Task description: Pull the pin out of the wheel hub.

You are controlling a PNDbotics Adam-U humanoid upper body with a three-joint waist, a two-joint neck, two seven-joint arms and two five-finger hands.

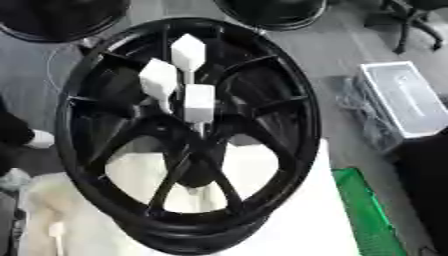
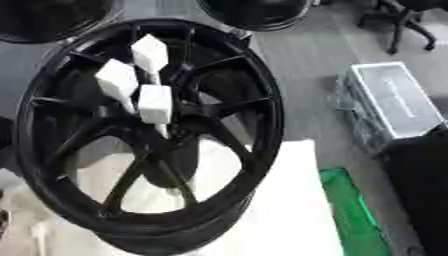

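White cloth point(image 1: 289, 220) bears black wheel hub point(image 1: 302, 125), three white pins point(image 1: 199, 102).

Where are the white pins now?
Three white pins stand clustered in the black wheel's hub, upper centre of the left eye view, above the white cloth.

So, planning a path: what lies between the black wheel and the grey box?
Only bare grey floor separates the wheel from the box, shown in the right eye view.

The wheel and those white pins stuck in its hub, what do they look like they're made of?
The wheel looks like cast metal with a glossy black painted finish, going by the sheen on rim and spokes. The three white pins look like matte plastic: blocky, faceted heads without shine on thin pale stems. Neither is certain from appearance alone.
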